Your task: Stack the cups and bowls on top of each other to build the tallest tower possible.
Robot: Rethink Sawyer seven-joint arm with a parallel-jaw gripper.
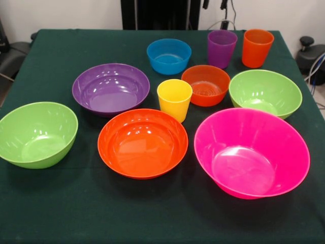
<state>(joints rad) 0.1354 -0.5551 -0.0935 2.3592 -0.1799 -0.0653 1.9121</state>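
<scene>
All cups and bowls stand apart and upright on the green table; nothing is stacked, so no tower shows. The huge pink bowl (252, 152) is at front right, the large orange bowl (142, 143) at front centre. One green bowl (37, 134) is at the left, the other green bowl (265, 92) at the right. The purple bowl (110, 88), small blue bowl (169, 56) and small orange bowl (205, 85) lie further back. The yellow cup (174, 99) stands in the middle. The purple cup (222, 48) and orange cup (257, 48) stand at the back right. The gripper is not in view.
The robot's black pedestal (160, 14) stands behind the table's far edge (101, 30). Cables hang at the back right. A dark chair part shows at the left edge and a black device at the right edge.
</scene>
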